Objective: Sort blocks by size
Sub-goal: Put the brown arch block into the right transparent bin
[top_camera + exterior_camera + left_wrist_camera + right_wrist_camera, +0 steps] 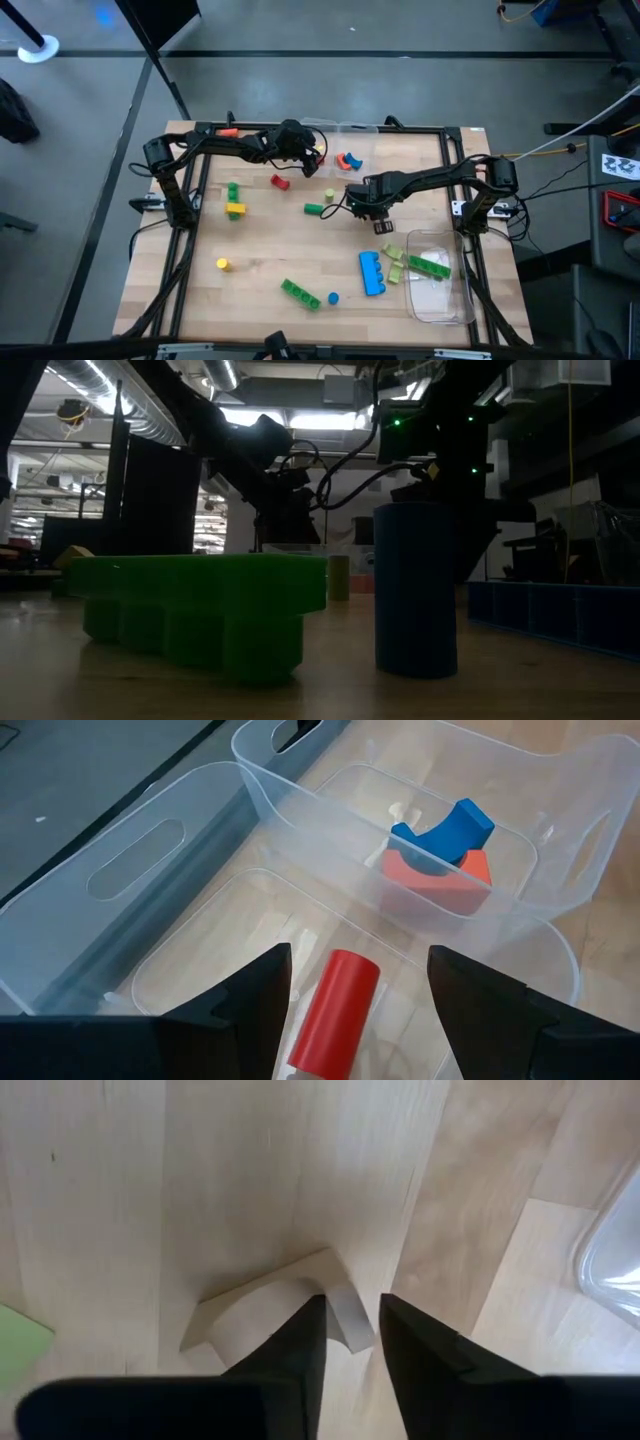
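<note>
My left gripper [360, 990] is open above a clear container [250, 910] at the table's far edge [300, 150]. A red cylinder [335, 1010] lies on the container's floor between the fingers, clear of both. A blue arch [445, 830] and an orange block [440, 880] lie in the neighbouring container. My right gripper [352, 1330] is at mid-table [375, 215], shut on a wood-coloured arch block [270, 1305]. More blocks are scattered on the table: a green studded brick [300, 293], a blue brick [372, 272] and a yellow cylinder [222, 264]. My right gripper pinches one foot of the wood-coloured arch [345, 1315] between its two fingers, coming from above and pointing down. The rest of the arch sticks out to one side of the fingers. I cannot tell whether it is clear of the table.
A clear container [440, 290] at the near right holds a green brick [430, 266], with lime pieces [393, 262] beside it. A red block [280, 181], a green and yellow stack [234, 200] and a green cylinder [314, 209] lie mid-table. A blue cylinder [415, 590] stands near the front.
</note>
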Controlling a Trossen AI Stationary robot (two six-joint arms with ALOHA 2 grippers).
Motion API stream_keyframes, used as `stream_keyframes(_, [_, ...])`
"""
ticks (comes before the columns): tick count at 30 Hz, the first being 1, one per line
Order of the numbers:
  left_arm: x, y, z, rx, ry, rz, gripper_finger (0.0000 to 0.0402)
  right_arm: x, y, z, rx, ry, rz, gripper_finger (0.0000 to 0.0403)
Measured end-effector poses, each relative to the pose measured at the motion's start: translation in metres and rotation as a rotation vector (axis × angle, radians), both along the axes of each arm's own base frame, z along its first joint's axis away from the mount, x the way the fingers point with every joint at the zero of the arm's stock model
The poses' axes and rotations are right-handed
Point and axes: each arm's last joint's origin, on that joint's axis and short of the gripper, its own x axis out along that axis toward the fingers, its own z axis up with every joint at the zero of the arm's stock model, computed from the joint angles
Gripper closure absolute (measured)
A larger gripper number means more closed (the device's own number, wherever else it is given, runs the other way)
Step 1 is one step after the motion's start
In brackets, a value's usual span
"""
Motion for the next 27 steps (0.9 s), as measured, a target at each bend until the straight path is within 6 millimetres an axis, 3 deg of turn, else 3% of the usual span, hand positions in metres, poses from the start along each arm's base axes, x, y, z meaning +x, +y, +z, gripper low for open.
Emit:
stream_keyframes(6, [0.0000,0.0000,0.0000,0.000,0.000,0.000,0.0180,0.0023,0.0000,0.0002,-0.001,-0.023,0.000,0.0330])
stream_keyframes(15, [0.0000,0.0000,0.0000,0.000,0.000,0.000,0.0180,0.0047,0.0000,0.0005,0.000,-0.053,-0.035,0.0329])
stream_keyframes(20, [0.0000,0.0000,0.0000,0.000,0.000,0.000,0.0180,0.0048,-0.0001,0.0005,0.003,-0.058,-0.064,0.0300])
stream_keyframes(27, [0.0000,0.0000,0.0000,0.000,0.000,0.000,0.0180,0.0048,-0.0009,0.0006,-0.025,-0.058,-0.070,0.0227])
